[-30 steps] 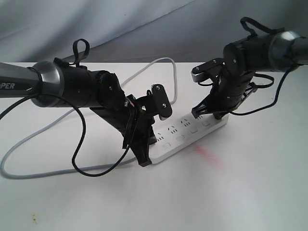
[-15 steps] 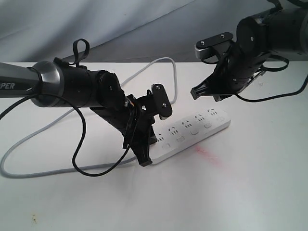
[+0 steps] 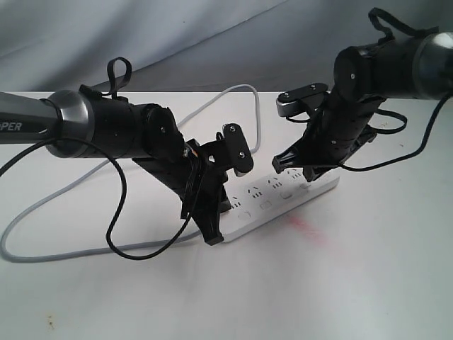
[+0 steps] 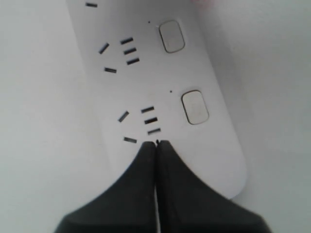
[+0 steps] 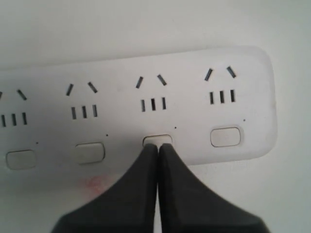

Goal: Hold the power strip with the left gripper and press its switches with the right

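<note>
Exterior view: your right gripper (image 3: 306, 176) has dropped from above the power strip (image 3: 265, 203) back toward it. Your left gripper (image 3: 212, 237) hasn't moved.

— And the jaws?

— Both pairs are pressed together, gripping nothing. Your right tips hover just above the 2nd button (image 5: 157, 140) from the rounded end, and your left tips press the strip's other end. The strip lies flat on the white table (image 3: 354, 269).

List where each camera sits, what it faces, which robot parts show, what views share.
Exterior: off the arms, looking down on the table; left arm, right arm show.
Left wrist: behind the left gripper, facing one end of the power strip; fingertips show.
Right wrist: behind the right gripper, facing the other end; fingertips at a button.
Shared: the strip.
</note>
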`<action>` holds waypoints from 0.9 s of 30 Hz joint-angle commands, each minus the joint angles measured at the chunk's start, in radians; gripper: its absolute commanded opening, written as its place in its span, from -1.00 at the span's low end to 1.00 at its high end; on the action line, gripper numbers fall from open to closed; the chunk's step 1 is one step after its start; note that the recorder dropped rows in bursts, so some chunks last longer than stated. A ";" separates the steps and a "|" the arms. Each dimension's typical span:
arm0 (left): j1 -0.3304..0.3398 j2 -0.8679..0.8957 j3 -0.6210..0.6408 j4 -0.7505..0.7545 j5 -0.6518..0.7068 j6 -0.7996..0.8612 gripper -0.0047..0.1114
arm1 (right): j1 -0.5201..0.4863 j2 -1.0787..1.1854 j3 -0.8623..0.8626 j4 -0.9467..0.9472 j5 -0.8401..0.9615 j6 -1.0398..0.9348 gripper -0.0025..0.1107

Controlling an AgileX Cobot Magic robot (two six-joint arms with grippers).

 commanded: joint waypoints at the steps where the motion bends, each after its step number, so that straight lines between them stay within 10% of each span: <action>1: -0.008 0.033 0.015 0.015 0.056 -0.008 -0.92 | 0.002 0.002 0.001 0.012 0.002 -0.015 -0.96; 27: -0.008 0.033 0.015 0.015 0.056 -0.008 -0.92 | 0.002 0.048 0.001 0.008 -0.069 -0.015 -0.96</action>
